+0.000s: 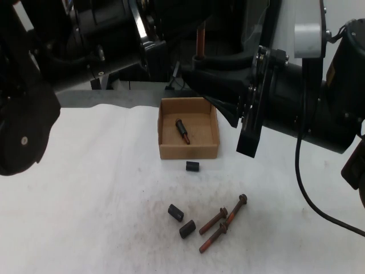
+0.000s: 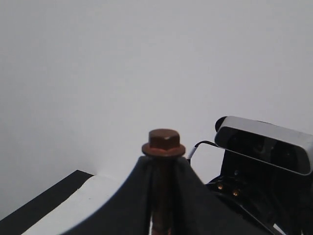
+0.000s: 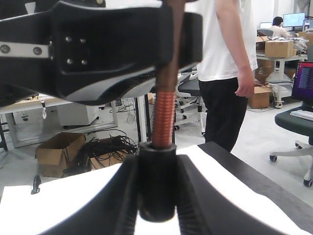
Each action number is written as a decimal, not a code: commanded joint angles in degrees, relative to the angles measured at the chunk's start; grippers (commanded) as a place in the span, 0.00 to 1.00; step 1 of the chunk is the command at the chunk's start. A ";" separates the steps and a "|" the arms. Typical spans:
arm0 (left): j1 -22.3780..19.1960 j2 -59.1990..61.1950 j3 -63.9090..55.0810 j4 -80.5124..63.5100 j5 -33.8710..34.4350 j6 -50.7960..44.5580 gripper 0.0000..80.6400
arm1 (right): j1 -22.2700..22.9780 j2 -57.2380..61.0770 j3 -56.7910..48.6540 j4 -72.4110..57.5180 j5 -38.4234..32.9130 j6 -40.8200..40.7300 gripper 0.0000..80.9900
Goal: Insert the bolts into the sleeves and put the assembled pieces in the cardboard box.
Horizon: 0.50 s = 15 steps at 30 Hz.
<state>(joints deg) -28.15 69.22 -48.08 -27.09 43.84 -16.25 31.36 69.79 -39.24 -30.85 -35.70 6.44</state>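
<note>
Three rust-brown, hex-headed metal bolts are seen lying loose on the white tabletop [image 1: 85, 171], toward its near edge. One bolt [image 1: 213, 221] lies in the middle, a second [image 1: 235, 210] is just beside it on the far side, and a third [image 1: 211, 240] is nearest the camera. All three are slanted much the same way.

Three short black cylindrical sleeves are also counted on the tabletop. Two of them [image 1: 175, 212] [image 1: 187, 228] are placed just beside the loose bolts. The remaining one [image 1: 193, 166] is set apart from them, just in front of the open brown cardboard box [image 1: 188, 151].

One assembled piece [image 1: 182, 131], a bolt with a black sleeve on it, is lying on the floor of the box.

A fourth bolt [image 2: 164, 141] is held upright in the left end effector [image 2: 165, 164], whose two fingers are clamped on its shank just below the flanged head. A fourth sleeve [image 3: 156, 186] is gripped upright by the right end effector [image 3: 156, 164], whose fingers are pressed against its sides.

In the right wrist view the threaded shank [image 3: 164, 117] of the fourth bolt is seen standing straight above this sleeve, with its tip at the sleeve's mouth. How far it has entered cannot be told. Both parts are held up above the tabletop.
</note>
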 commanded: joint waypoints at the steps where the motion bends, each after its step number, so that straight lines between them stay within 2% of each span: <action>1: -0.11 -0.08 -0.05 -0.54 -0.11 0.41 0.00 | -0.13 -0.17 -0.28 -1.50 0.24 -0.46 0.01; 15: -0.11 -0.08 -0.05 1.02 0.01 0.17 0.00 | -0.13 -0.17 -0.28 -5.09 0.24 -0.46 0.01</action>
<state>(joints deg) -28.15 69.22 -48.08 -26.64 43.84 -16.25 31.36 69.79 -39.24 -34.23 -35.52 6.44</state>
